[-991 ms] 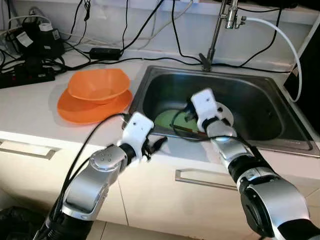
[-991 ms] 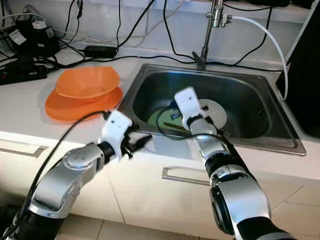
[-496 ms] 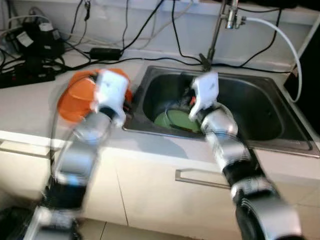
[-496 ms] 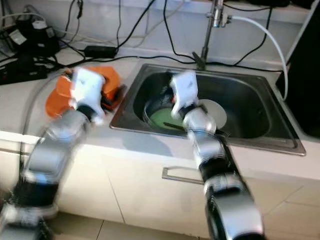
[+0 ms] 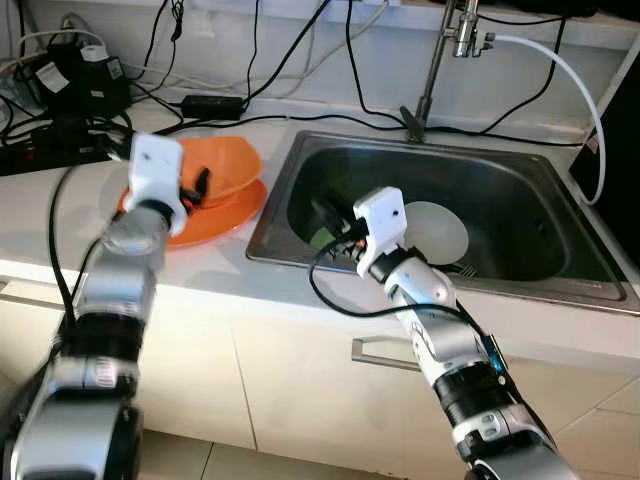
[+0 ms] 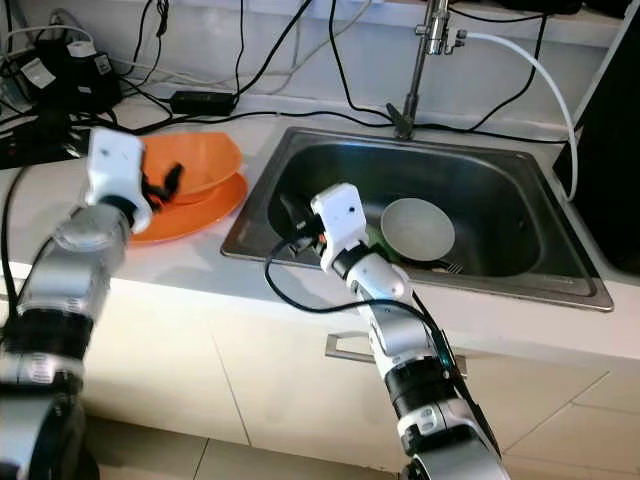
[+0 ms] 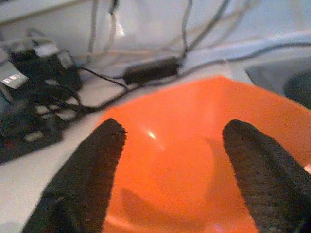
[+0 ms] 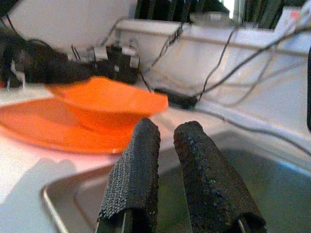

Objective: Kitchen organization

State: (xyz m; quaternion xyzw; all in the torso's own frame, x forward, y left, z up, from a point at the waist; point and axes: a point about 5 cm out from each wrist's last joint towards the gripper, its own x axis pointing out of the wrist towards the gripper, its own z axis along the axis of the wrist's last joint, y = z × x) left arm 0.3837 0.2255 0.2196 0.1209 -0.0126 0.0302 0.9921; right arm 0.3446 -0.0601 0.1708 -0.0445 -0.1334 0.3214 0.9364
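An orange bowl (image 5: 228,163) sits on an orange plate (image 5: 228,212) on the white counter, left of the steel sink (image 5: 520,195). My left gripper (image 5: 197,184) is open at the bowl's near-left rim; in the left wrist view its fingers (image 7: 80,170) spread wide over the bowl (image 7: 194,141). My right gripper (image 5: 326,213) hangs above the sink's left end, shut with nothing in it, its fingers (image 8: 133,174) close together. A grey plate (image 5: 437,232) lies on the sink floor. A green plate (image 5: 319,241) is mostly hidden behind my right wrist.
A faucet (image 5: 438,60) rises behind the sink, with a white hose (image 5: 592,110) at the right. A power strip and tangled black cables (image 5: 60,140) crowd the counter's back left. A fork (image 5: 465,268) lies by the grey plate. A drawer handle (image 5: 385,355) is below the counter.
My left arm swung up from the cabinet front to the orange bowl. My right gripper moved to the sink's left end, uncovering the grey plate.
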